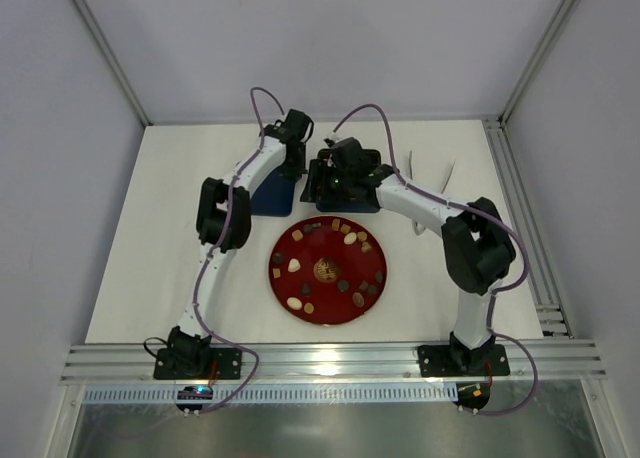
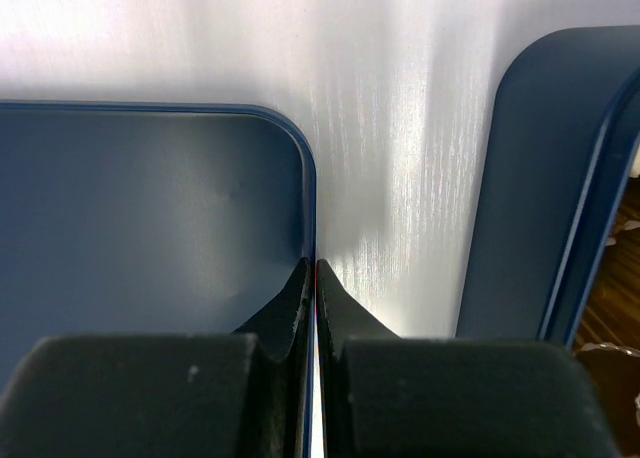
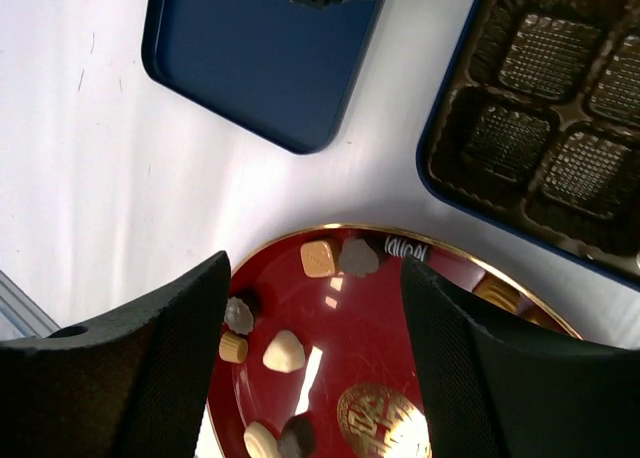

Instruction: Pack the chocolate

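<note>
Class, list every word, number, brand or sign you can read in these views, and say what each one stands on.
Nothing here can be quoted with certainty.
White marks near the red plate's rim: stripes on a dark chocolate, not lettering.
Gold emblem at the plate's centre: a round mark, too small to read.
Blue lid and blue tin: no text visible.

Glossy red plate (image 3: 375, 313), matt blue tin lid (image 3: 260, 58), shiny ribbed brown plastic insert (image 3: 545, 53).
</note>
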Motion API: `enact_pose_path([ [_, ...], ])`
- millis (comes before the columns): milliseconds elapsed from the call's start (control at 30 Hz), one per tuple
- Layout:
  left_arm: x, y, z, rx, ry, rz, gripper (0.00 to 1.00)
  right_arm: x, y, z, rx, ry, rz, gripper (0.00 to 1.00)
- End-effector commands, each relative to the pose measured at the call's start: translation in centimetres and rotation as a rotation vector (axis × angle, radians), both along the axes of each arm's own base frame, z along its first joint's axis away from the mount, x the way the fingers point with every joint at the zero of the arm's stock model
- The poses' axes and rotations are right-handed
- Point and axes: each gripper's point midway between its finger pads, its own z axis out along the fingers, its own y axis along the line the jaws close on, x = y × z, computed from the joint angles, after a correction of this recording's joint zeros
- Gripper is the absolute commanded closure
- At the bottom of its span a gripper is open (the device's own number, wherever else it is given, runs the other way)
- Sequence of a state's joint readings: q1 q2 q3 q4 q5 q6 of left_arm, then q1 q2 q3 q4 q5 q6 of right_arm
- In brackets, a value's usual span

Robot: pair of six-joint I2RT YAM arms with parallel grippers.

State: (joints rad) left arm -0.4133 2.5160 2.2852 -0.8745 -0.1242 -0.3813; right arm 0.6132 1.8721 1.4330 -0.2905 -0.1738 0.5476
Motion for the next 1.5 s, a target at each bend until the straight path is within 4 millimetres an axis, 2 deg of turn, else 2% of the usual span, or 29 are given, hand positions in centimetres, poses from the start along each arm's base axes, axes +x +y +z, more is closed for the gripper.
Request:
enact_pose_path([
  [0, 1.0, -0.2, 5.8, -0.065, -0.087, 0.006, 1.0, 2.8, 2.3, 2.1, 0.088, -0.085, -0.052, 0.31],
  [100, 1.0, -0.3, 6.4, -0.076, -0.09, 0.008, 1.0, 3.7, 3.2, 1.1, 0.112, -0.084, -0.068, 0.35],
  [200, 0.9, 0.0, 7.0, -0.086, -0.093, 0.013, 1.0, 4.5, 4.0, 1.0, 0.133, -0.094, -0.076, 0.38],
  [233, 0.9, 0.1, 7.0, -0.089, -0.091, 0.014, 1.0, 4.7, 4.3, 0.2, 0.131, -0.09, -0.079, 0.39],
  [433, 0.9, 0.9, 7.4, -0.084, -0.087, 0.026, 1.0, 5.5, 6.0, 0.2, 0.137, -0.1, -0.075, 0.41],
  [533, 1.2, 2.5, 7.8, -0.099, -0.085, 0.066, 1.0, 5.2, 6.0, 0.5, 0.131, -0.107, -0.074, 0.41],
  [633, 1.4, 4.7, 7.6, -0.11, -0.087, 0.114, 0.92, 5.1, 5.9, 1.0, 0.12, -0.107, -0.066, 0.41],
  [667, 1.4, 5.4, 8.5, -0.113, -0.104, 0.128, 0.88, 5.2, 6.0, 0.9, 0.116, -0.105, -0.063, 0.41],
  [700, 1.7, 6.6, 8.8, -0.122, -0.111, 0.156, 0.88, 5.5, 6.3, 1.3, 0.121, -0.111, -0.06, 0.41],
  [733, 1.5, 7.3, 8.2, -0.126, -0.101, 0.175, 0.89, 5.5, 6.3, 1.1, 0.112, -0.102, -0.05, 0.41],
  [767, 1.5, 8.0, 9.2, -0.135, -0.121, 0.191, 0.89, 5.9, 6.9, 1.4, 0.116, -0.105, -0.043, 0.41],
  [800, 1.8, 9.2, 9.2, -0.14, -0.131, 0.224, 0.88, 6.0, 6.9, 1.1, 0.104, -0.089, -0.04, 0.41],
  [833, 1.5, 10.0, 8.9, -0.132, -0.123, 0.242, 0.82, 6.0, 7.2, 0.9, 0.103, -0.083, -0.033, 0.41],
  [900, 1.4, 11.6, 9.5, -0.114, -0.143, 0.281, 0.74, 6.9, 7.7, 0.7, 0.095, -0.082, -0.031, 0.41],
  [933, 1.6, 12.6, 9.5, -0.113, -0.149, 0.301, 0.66, 6.9, 7.7, 0.3, 0.078, -0.069, -0.029, 0.41],
  [1000, 1.4, 13.9, 9.2, -0.1, -0.14, 0.316, 0.64, 7.4, 7.9, 0.1, 0.07, -0.065, -0.031, 0.41],
  [1033, 1.4, 15.2, 9.1, -0.092, -0.136, 0.337, 0.62, 7.5, 8.1, 0.0, 0.068, -0.067, -0.026, 0.41],
  [1167, 1.3, 18.4, 8.4, -0.054, -0.119, 0.353, 0.62, 8.0, 8.4, -0.5, 0.058, -0.071, -0.013, 0.41],
  [1233, 0.9, 18.5, 7.2, -0.088, -0.079, 0.331, 0.65, 8.1, 8.5, -1.6, 0.041, -0.057, 0.001, 0.41],
  [1300, 0.8, 19.0, 6.2, -0.114, -0.061, 0.311, 0.65, 8.3, 8.8, -1.7, 0.038, -0.055, 0.012, 0.41],
  [1433, 0.7, 18.4, 5.0, -0.202, -0.034, 0.254, 0.64, 9.2, 9.3, -2.6, 0.018, -0.052, 0.02, 0.41],
  [1467, 0.8, 19.7, 4.9, -0.236, -0.034, 0.267, 0.64, 9.4, 9.3, -2.8, 0.013, -0.051, 0.02, 0.41],
])
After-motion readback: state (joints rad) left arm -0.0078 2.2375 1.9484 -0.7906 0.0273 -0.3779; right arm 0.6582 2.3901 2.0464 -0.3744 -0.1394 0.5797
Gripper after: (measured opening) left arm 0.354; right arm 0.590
